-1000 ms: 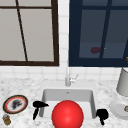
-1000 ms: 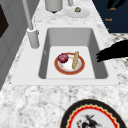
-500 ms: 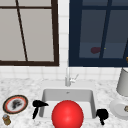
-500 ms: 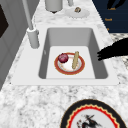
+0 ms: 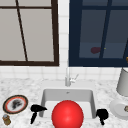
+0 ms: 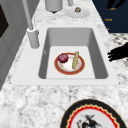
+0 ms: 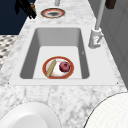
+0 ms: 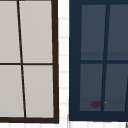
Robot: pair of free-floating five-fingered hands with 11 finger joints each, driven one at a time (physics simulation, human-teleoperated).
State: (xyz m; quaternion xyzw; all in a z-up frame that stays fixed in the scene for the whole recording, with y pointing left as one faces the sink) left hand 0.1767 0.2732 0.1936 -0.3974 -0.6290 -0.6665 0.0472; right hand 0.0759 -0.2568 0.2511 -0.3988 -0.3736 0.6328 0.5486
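both hands hold nothing: left hand (image 5: 37, 109) fingers relaxed beside sink (image 5: 67, 95), right hand (image 5: 102, 114) curled.

The sink (image 6: 100, 62) is set in the middle of the desk (image 6: 37, 100), with the faucet (image 5: 67, 77) behind it. In the sink a plate (image 6: 80, 68) is laid, and on it a round fruit (image 6: 63, 58) is placed beside a stick-shaped item (image 6: 75, 60). A patterned plate (image 5: 15, 104) is set on the desk left of the sink, with a small jar (image 5: 6, 119) in front of it. To the right a dish (image 5: 117, 108) is placed, and behind it a canister (image 5: 123, 82). The left robot hand (image 5: 36, 110) is held at the sink's left front corner, the right robot hand (image 5: 102, 114) at its right front corner
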